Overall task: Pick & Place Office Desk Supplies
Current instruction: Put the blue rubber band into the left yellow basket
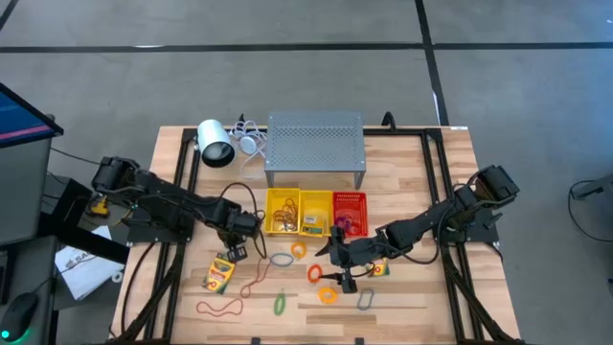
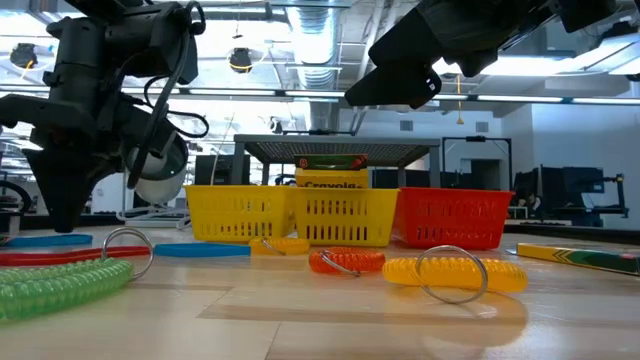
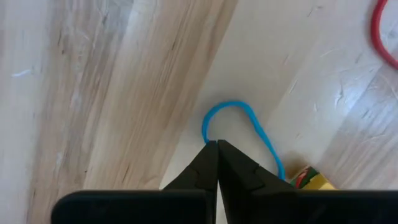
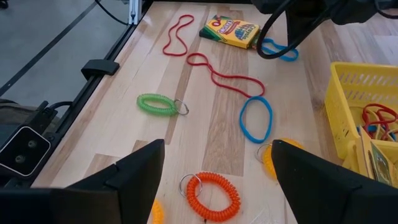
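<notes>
The left gripper is shut and empty above a thin blue rubber band beside the crayon box, it may slip free.

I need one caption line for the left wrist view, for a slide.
Left gripper, jaws shut and empty above a blue rubber band lying on the wooden table, beside a crayon box.

In the left wrist view we see the blue rubber band partly hidden behind the gripper fingers, and a crayon box cut off at five o'clock. Basket contents stay indistinct from above.
</notes>
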